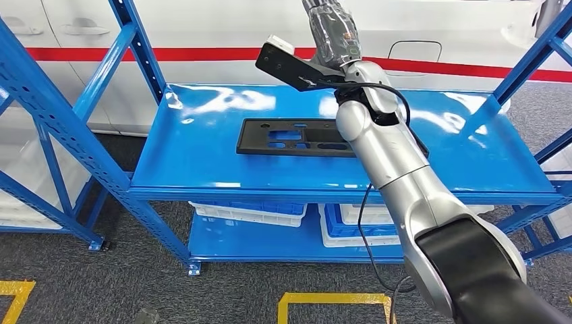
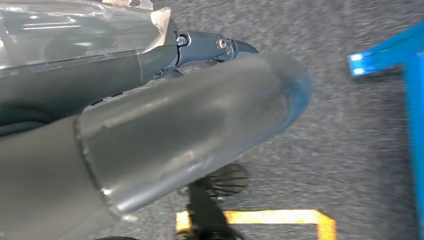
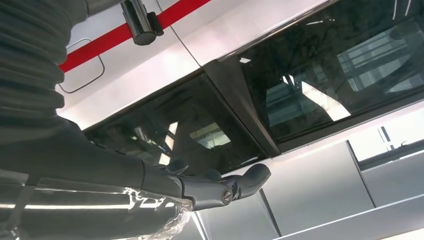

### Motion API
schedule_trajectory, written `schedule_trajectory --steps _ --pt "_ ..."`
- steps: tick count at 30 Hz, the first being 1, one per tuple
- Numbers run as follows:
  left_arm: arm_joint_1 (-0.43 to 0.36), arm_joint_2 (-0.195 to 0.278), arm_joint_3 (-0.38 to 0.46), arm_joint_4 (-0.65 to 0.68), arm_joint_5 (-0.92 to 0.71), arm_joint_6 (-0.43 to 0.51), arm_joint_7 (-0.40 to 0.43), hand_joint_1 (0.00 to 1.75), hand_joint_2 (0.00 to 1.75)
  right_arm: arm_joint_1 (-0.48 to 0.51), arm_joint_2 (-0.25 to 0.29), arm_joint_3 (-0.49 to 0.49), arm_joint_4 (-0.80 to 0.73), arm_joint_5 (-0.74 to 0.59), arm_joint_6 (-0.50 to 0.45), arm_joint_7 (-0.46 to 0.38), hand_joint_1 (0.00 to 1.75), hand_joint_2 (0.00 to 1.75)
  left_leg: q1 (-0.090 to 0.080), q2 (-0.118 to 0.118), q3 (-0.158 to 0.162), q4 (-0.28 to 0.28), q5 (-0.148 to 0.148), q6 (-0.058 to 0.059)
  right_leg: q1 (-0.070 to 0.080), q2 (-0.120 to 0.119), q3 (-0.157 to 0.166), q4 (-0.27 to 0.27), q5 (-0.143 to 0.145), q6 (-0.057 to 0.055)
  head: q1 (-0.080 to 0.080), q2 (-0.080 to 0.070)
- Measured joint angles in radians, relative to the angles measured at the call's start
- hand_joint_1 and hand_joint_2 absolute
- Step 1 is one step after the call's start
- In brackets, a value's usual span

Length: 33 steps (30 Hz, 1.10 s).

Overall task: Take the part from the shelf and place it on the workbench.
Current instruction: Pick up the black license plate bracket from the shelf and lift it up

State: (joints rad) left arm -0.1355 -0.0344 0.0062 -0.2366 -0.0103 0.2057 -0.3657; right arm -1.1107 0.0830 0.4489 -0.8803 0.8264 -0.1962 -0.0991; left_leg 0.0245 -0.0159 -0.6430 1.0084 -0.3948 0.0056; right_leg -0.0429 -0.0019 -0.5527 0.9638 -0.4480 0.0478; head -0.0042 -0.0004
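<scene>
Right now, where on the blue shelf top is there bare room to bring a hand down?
The shelf top is bare left of the black part, up to the left post. Its right end looks free. The right hand is raised above; its arm hides the middle.

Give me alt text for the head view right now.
The right arm reaches up over a blue shelf, its hand raised above a flat black part lying on the shelf. A white vehicle stands behind a red barrier belt; white bins sit below.

The right arm (image 1: 405, 182) hides one end of the black part (image 1: 290, 137) on the shelf.
</scene>
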Motion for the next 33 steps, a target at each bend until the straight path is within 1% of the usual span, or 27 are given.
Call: schedule_trajectory --steps 1,3,4,5,9,13,17,20,23,25,29,33 --pt "0.004 0.000 0.001 0.003 -0.004 0.005 0.017 0.00 0.00 0.007 -0.005 -0.002 -0.007 -0.009 -0.001 -0.007 0.00 1.75 -0.001 0.000 0.000 0.000 0.000 0.000 -0.001 0.000 0.002 0.000 0.001 0.006 0.000 0.000" --pt "0.016 0.000 0.003 0.010 -0.011 0.013 0.049 0.00 0.00 0.028 -0.018 -0.005 -0.027 -0.028 -0.004 -0.024 0.00 1.75 -0.002 0.000 0.000 0.001 0.000 0.001 -0.003 0.000 0.004 -0.001 0.001 0.022 0.000 0.000" --pt "0.023 0.000 0.003 0.013 -0.013 0.016 0.060 0.00 0.00 0.040 -0.025 -0.006 -0.038 -0.037 -0.005 -0.031 0.00 1.75 -0.003 0.000 0.000 0.001 0.000 0.001 -0.004 0.000 0.004 -0.001 0.000 0.028 0.000 0.000" --pt "0.030 0.000 0.003 0.015 -0.014 0.017 0.067 0.00 0.00 0.053 -0.033 -0.008 -0.050 -0.043 -0.006 -0.036 0.00 1.75 -0.003 0.000 0.000 0.001 0.000 0.001 -0.004 0.000 0.004 0.000 0.000 0.032 0.000 0.000" --pt "0.045 0.000 0.004 0.022 -0.020 0.017 0.094 0.00 0.00 0.091 -0.058 -0.014 -0.093 -0.064 -0.007 -0.043 0.00 1.75 -0.001 0.001 0.000 0.000 0.000 0.001 -0.002 0.000 0.002 0.002 0.000 0.032 -0.001 0.000" --pt "0.057 -0.001 0.003 0.033 -0.048 0.031 0.176 0.00 0.00 0.155 -0.096 -0.024 -0.182 -0.143 0.008 -0.050 0.00 1.75 0.003 0.001 0.001 0.000 0.000 0.001 0.002 0.000 -0.001 0.002 -0.001 0.032 -0.001 0.000" --pt "0.079 -0.004 0.003 0.042 -0.051 0.041 0.263 0.00 0.00 0.278 -0.165 -0.032 -0.335 -0.261 0.068 -0.092 0.00 1.75 0.003 0.001 0.001 0.000 -0.001 0.000 0.003 0.000 -0.002 0.002 -0.003 0.032 0.000 0.000" --pt "0.089 -0.007 0.004 0.047 -0.047 0.052 0.316 0.00 0.00 0.388 -0.210 -0.028 -0.444 -0.293 0.094 -0.124 0.00 1.75 0.003 0.000 0.000 0.000 -0.002 0.000 0.003 0.000 0.003 0.002 -0.004 0.033 0.000 0.000" --pt "0.092 -0.009 0.004 0.049 -0.043 0.066 0.342 0.00 0.00 0.471 -0.239 -0.005 -0.515 -0.256 0.112 -0.123 0.00 1.75 0.003 0.001 0.000 -0.001 -0.003 0.000 0.003 0.000 0.003 0.002 -0.004 0.033 -0.001 0.000" --pt "0.092 -0.009 0.004 0.049 -0.042 0.077 0.343 0.00 0.00 0.508 -0.249 0.019 -0.528 -0.213 0.119 -0.110 0.00 1.75 0.004 0.001 0.000 -0.001 -0.003 -0.001 0.003 0.000 0.002 0.002 -0.004 0.033 -0.001 0.000" --pt "0.093 -0.010 0.008 0.049 -0.041 0.086 0.319 0.00 0.00 0.566 -0.262 0.057 -0.525 -0.160 0.110 -0.082 0.00 1.75 0.004 0.001 0.000 -0.001 -0.003 -0.001 0.004 0.000 -0.001 0.002 -0.005 0.033 -0.001 0.000" --pt "0.091 -0.011 0.009 0.049 -0.059 0.077 0.290 0.00 0.00 0.618 -0.277 0.069 -0.502 -0.093 0.065 -0.034 0.00 1.75 0.004 0.000 0.001 -0.001 -0.004 -0.001 0.004 0.000 -0.005 0.002 -0.008 0.033 0.000 0.000"
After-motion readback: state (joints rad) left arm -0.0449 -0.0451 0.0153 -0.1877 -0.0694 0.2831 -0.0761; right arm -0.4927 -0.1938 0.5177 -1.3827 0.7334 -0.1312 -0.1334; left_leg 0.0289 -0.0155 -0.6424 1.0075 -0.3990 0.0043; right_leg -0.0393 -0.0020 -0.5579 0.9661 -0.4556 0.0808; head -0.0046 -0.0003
